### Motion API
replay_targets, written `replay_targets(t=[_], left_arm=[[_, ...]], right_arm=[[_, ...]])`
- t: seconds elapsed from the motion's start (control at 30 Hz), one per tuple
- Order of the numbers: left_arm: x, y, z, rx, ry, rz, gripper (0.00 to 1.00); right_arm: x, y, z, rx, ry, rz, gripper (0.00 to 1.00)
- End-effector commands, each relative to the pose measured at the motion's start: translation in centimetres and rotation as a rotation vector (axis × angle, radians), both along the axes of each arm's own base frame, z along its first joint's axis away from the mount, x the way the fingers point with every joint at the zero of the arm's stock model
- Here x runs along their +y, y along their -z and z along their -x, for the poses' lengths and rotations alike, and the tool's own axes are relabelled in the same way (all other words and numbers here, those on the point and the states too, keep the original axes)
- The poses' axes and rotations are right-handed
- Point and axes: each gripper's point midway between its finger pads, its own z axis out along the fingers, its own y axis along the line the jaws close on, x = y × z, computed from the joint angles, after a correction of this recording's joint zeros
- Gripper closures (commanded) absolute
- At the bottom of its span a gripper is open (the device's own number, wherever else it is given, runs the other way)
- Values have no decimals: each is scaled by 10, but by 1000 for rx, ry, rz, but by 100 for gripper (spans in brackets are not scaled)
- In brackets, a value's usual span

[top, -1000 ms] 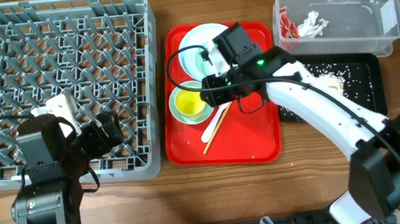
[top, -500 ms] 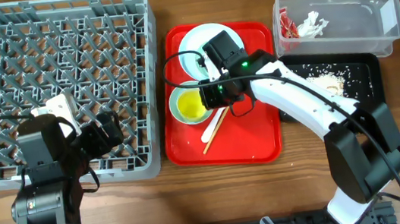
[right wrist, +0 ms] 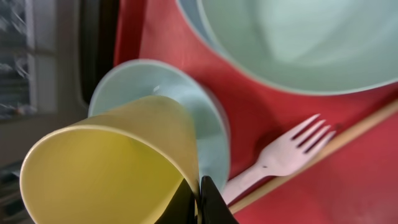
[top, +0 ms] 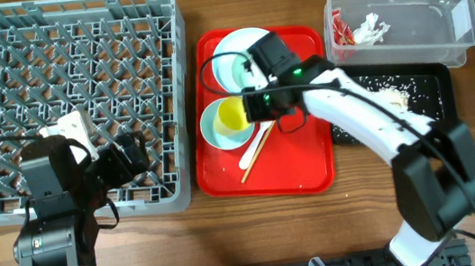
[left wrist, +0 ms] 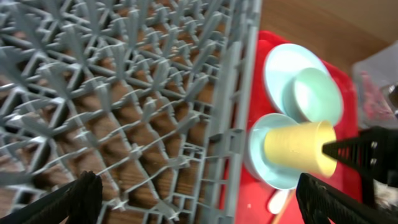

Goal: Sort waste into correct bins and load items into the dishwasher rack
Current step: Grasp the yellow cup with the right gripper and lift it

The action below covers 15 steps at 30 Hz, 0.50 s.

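Above the blue bowl (right wrist: 149, 78), the right gripper (right wrist: 198, 200) pinches the yellow cup (right wrist: 112, 162) by its rim; lift clear, invert onto dishwasher rack (top: 63, 45).

Tilted yellow cup (top: 232, 115) hangs over the pale blue bowl (top: 212, 136).

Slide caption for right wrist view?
Right gripper pinches the tilted yellow cup over the pale blue bowl; white fork and chopstick lie on the red tray.

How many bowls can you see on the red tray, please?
2. A pale green bowl sits on the white plate at the far end of the red tray; a pale blue bowl lies nearer, beneath the yellow cup pinched by the right gripper. None appears hidden.
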Motion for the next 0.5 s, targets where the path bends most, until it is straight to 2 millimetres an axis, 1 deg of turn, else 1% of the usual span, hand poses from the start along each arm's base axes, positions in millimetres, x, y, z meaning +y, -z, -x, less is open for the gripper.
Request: replay_targets(t=[0.0,0.1,0.2,0.23,0.4,0.43,0.47], left_arm=[[-22,-12,-5,-31,95,98,0],[-37,-16,-11,-49,166,164,0],[-56,-25,-19,-84,262,246,0],[-69,-33,-24,-113,340,309,0],[-96,-52,-34,-168,500,480,0],[-102,-57,-34,-186,549,509,0],[-111,-66,-33,-216,634,557,0]], right_arm=[[-8,-83,-22,-145,34,-164,96],[-17,-112,-22,-162,35,-265,96],[-19,-130,-18,-155,4,-366,96],[-15,-140,-13,-139,-40,-447,96],[0,-163,4,-87,-144,-620,95],[3,-168,7,-82,-163,-649,96],[7,-174,10,-64,-175,-690,96]])
